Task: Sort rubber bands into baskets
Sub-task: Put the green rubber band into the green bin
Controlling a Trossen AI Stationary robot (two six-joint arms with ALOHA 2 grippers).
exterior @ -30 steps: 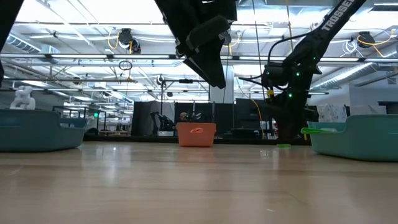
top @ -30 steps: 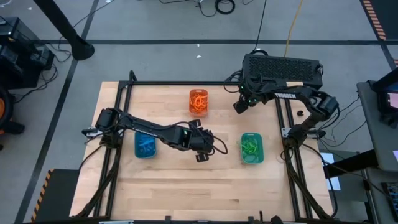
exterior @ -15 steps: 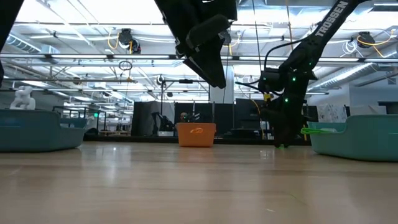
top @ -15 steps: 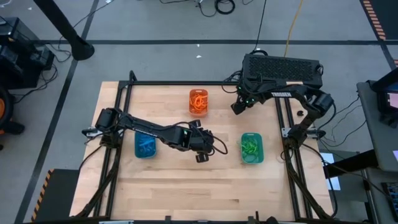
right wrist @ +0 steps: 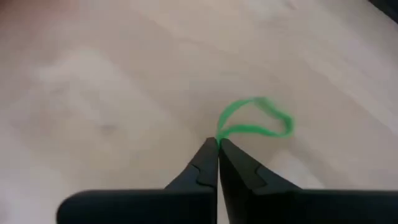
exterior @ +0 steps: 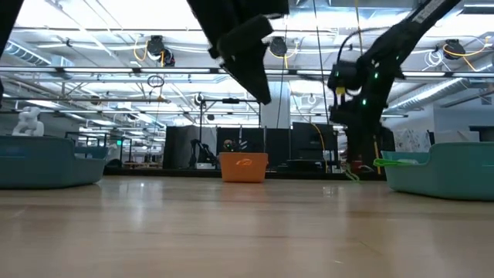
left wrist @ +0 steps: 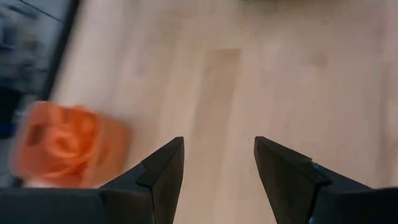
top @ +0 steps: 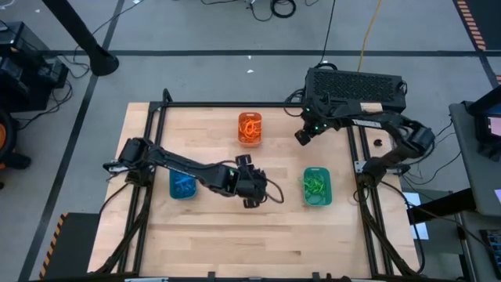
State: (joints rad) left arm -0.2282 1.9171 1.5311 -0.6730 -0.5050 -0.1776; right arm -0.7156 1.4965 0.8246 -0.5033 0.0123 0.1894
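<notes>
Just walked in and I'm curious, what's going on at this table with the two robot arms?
The robot is sorting rubber bands by colour into three baskets. The right gripper, near the table's back right corner, is shut on a green rubber band and holds it above the wood. The green basket, orange basket and blue basket each hold bands of their own colour. The left gripper hovers open over bare table near the middle, holding nothing.

1. Wooden table, pale planks, framed by black rails.
2. On it: orange basket at the far edge, blue basket left, green basket right.
</notes>
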